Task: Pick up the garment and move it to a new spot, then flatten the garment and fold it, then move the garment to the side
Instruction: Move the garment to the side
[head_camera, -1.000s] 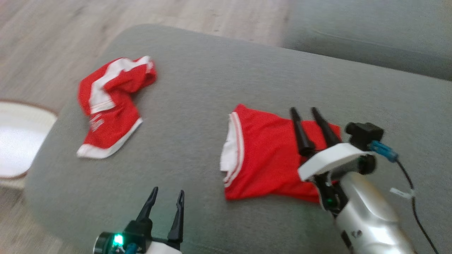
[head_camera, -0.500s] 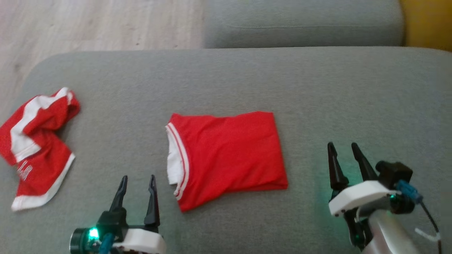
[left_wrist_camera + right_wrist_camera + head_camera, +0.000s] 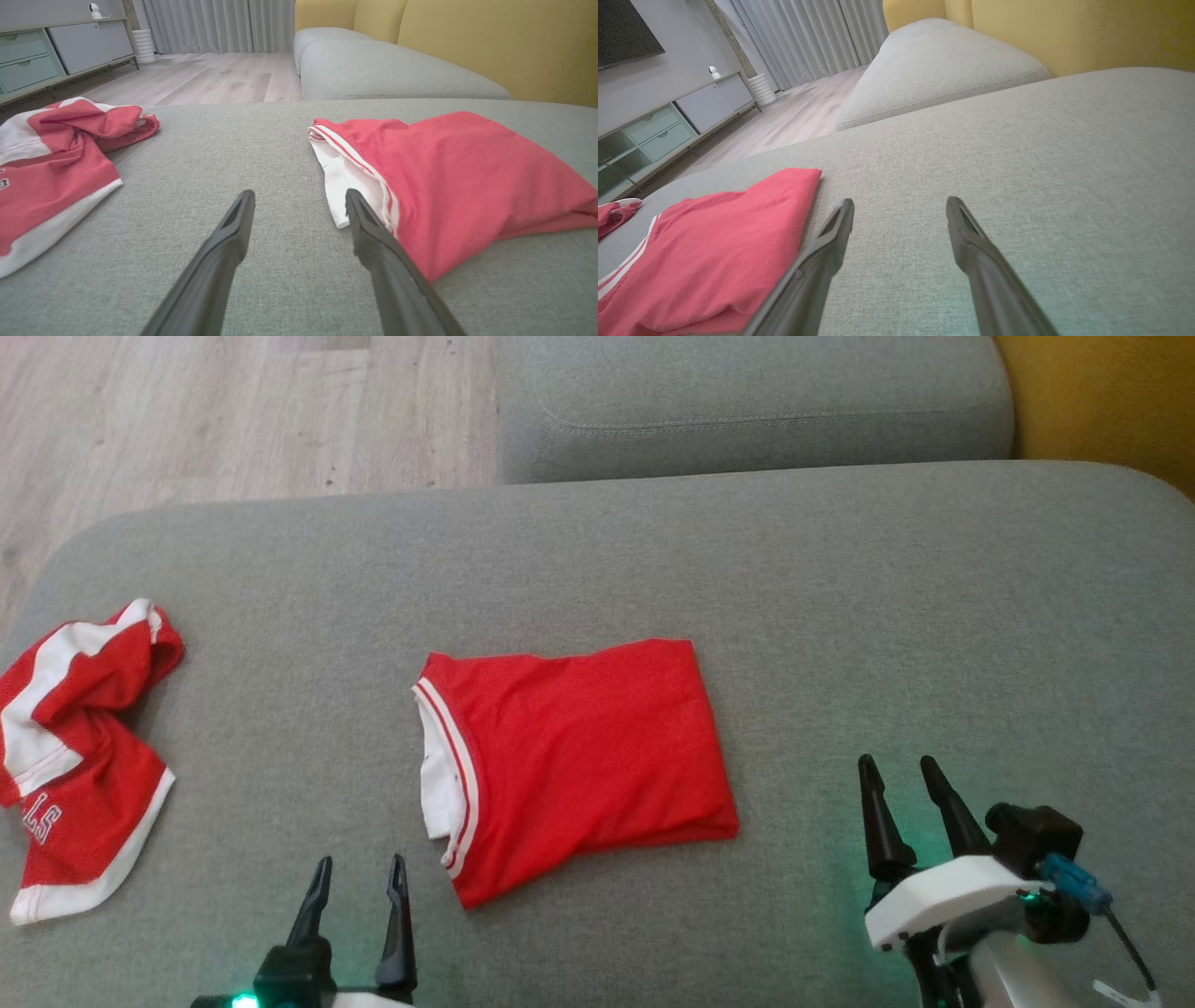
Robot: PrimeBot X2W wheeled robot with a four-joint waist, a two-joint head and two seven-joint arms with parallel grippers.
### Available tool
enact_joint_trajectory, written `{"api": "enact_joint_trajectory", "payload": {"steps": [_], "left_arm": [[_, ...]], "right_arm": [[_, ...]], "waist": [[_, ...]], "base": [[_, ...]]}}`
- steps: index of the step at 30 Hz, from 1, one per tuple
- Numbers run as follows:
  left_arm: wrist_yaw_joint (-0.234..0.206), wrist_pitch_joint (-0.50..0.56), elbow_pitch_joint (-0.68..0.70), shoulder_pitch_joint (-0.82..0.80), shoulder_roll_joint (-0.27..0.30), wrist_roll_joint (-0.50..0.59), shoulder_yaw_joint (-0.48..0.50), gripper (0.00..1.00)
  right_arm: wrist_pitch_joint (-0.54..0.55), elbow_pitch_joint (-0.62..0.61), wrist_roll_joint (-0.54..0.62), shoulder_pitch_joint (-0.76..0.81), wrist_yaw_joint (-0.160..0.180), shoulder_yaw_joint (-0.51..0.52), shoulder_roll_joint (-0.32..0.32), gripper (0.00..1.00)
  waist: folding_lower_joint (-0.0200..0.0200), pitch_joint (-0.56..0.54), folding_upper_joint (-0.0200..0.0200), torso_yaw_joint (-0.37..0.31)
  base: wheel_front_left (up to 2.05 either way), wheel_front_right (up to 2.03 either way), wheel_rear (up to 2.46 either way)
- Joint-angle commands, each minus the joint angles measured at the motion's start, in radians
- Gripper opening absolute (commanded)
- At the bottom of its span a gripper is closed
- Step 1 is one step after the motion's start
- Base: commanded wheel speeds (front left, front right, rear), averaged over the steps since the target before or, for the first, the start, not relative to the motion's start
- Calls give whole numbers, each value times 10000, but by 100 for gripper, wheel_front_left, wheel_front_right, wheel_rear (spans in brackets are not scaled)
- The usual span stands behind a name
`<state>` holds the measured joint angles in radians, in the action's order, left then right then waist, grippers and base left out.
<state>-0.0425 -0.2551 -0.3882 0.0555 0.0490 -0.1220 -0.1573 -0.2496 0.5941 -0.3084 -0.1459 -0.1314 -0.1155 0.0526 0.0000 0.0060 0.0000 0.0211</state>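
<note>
The right gripper (image 3: 896,763), a second ago over the garment (image 3: 579,756), now sits clear to its right. It and the left gripper (image 3: 360,861) are spread and empty. Between them, slightly ahead, the garment lies folded: a smooth red rectangle, white-striped hem, on woven grey cushion (image 3: 653,551). Far left lies a crumpled jersey (image 3: 75,756).

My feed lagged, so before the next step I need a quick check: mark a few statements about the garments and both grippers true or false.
1. The folded garment lies flat on the grey cushion. True.
2. The right gripper is shut on the folded garment. False: it is open, over bare cushion beside the garment.
3. A crumpled garment lies toward the robot's left. True.
4. The left gripper holds the crumpled garment. False: it is open and empty, near the folded garment's white-trimmed edge.
</note>
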Motion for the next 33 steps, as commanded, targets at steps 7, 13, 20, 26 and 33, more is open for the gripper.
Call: {"api": "enact_joint_trajectory", "payload": {"steps": [7,13,20,26,33], "left_arm": [[145,-67,285,-781,12,-40,-113,100],[246,-67,198,-1089,12,-105,-639,100],[281,-67,94,-1211,12,-110,-827,100],[262,-67,86,-1218,12,-81,-717,100],[309,-67,237,-1131,12,-4,-452,100]], "right_arm": [[-122,-170,-650,-869,7,-1014,-23,100],[-122,979,-594,-2131,7,-1697,-24,100],[-74,3372,-875,-2873,7,-2220,-24,100],[-74,3948,-1753,-3015,7,-2944,-24,0],[-118,3187,-1369,-3336,7,-2652,-24,0]], "waist": [[0,525,0,614],[0,1050,0,1537],[0,1385,0,2198],[0,1399,0,2076],[0,1071,0,352]], "base": [[0,0,0],[0,0,0],[0,0,0],[0,0,0],[0,0,0]]}}
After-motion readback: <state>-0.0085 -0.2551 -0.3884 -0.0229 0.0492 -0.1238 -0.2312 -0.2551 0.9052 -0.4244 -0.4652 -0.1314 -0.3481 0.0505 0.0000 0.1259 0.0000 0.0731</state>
